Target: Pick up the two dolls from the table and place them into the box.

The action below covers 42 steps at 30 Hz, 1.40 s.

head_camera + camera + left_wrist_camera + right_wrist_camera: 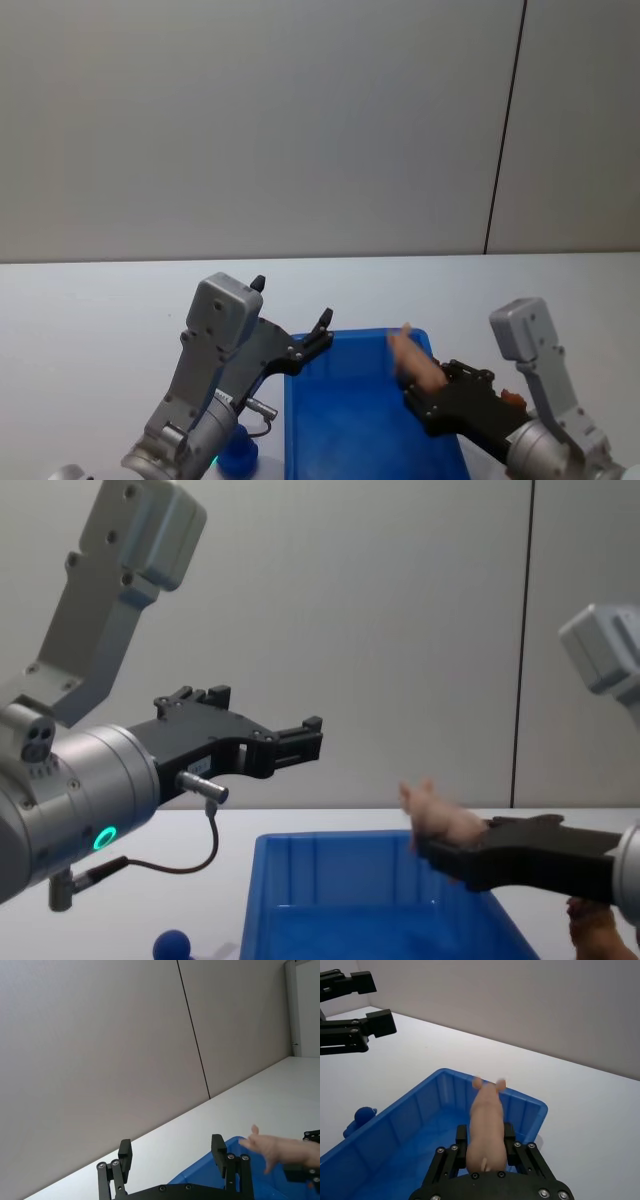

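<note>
- Between the fingers of your right gripper, the pale pink doll sat clamped, its head poking out ahead of the fingertips.
- Directly beneath that gripper lay the blue box, with the doll held above its right half, clear of the floor.
- Your left gripper hung spread wide and empty, raised above the box's left rim.
- Below the left gripper, a small blue figure rested on the white table just beside the box wall.
- Under your right arm, what was probably the reddish-brown doll peeked out; too little showed to be sure.
</note>
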### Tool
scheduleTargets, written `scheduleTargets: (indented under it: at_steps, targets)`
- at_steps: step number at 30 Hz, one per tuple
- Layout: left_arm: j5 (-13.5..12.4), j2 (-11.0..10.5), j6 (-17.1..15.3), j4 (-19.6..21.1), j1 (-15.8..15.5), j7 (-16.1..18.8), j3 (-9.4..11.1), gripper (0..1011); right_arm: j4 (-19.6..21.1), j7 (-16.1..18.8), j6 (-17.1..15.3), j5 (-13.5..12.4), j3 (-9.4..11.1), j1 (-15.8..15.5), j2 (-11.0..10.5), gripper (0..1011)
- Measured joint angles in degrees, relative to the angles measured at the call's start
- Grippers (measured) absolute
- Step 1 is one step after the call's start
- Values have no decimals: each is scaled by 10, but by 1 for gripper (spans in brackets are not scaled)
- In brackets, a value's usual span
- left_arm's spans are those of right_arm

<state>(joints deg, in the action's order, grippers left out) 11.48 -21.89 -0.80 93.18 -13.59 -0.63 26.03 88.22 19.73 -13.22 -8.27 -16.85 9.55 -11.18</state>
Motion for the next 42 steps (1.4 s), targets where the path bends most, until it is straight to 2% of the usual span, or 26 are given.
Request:
scheduleTargets:
  at_steps: [5, 10, 11, 14, 16, 17, 20, 26, 42]
  targets:
    - [0, 0, 0, 0, 0, 0, 0, 1001, -6, 6, 1, 3, -4, 6, 5, 519]
    - [0, 0, 0, 0, 0, 0, 0, 1001, -11, 8, 2, 4, -6, 9, 8, 710]
    - [0, 0, 0, 0, 0, 0, 0, 1001, -12, 8, 2, 4, -7, 10, 8, 710]
    - [0, 0, 0, 0, 0, 0, 0, 1001, -13, 8, 3, 4, -7, 11, 9, 802]
    - [0, 0, 0, 0, 0, 0, 0, 1001, -14, 6, 5, 4, -7, 11, 9, 895]
    - [0, 0, 0, 0, 0, 0, 0, 1001, -14, 6, 5, 4, -7, 11, 9, 895]
    - [0, 0, 0, 0, 0, 0, 0, 1001, -14, 1, 6, 4, -7, 10, 9, 987]
    - [0, 0, 0, 0, 0, 0, 0, 1001, -5, -14, 10, 0, -5, 4, 5, 1001]
    - [0, 0, 0, 0, 0, 0, 0, 1001, 47, -98, 10, -18, 12, -43, -23, 1001]
